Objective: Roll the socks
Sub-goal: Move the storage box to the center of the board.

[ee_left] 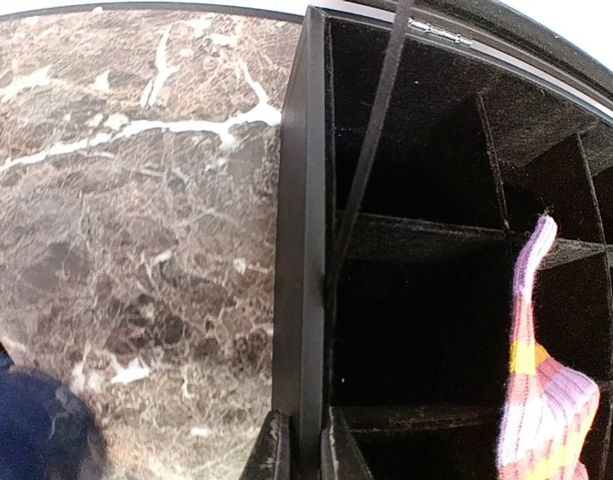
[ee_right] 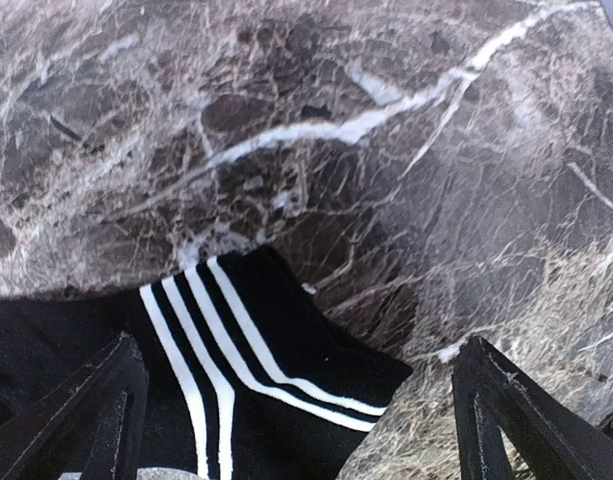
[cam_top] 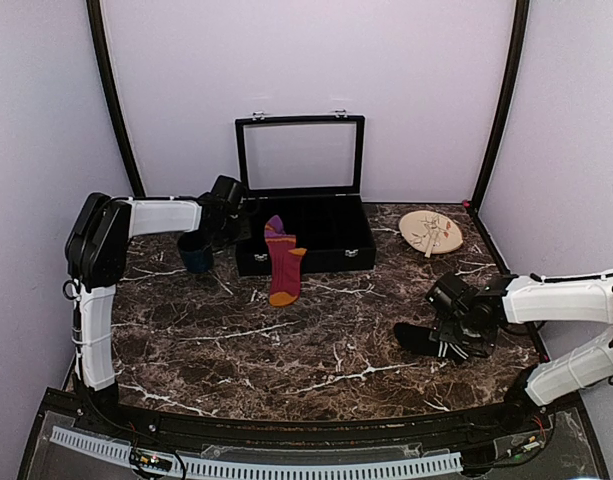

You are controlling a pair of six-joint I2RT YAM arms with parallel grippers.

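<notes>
Maroon sock [cam_top: 283,265] with purple bands and orange heel and toe hangs over the front wall of the black box [cam_top: 304,245]: its upper end lies inside one compartment and its foot rests on the marble surface [cam_top: 286,350]. The box's lid stands open and upright. In the left wrist view the sock [ee_left: 546,400] looks washed-out pink at the right edge.

The left gripper [cam_top: 224,205] sits at the box's left wall. From its wrist view [ee_left: 304,445] the jaws stand nearly together with the top edge of that wall in line between them. They may be pinching it, though the tips are cut off by the frame. A dark blue cup [cam_top: 196,255] stands just beside the box, under that arm.

Well apart, at the right, the black sock [cam_top: 421,338] lies flat on the surface. The right gripper [cam_top: 454,340] hangs over it with jaws spread wide [ee_right: 301,440], the white-striped end [ee_right: 256,350] between them and not clamped. A round tan plate [cam_top: 431,232] lies near the back right corner.
</notes>
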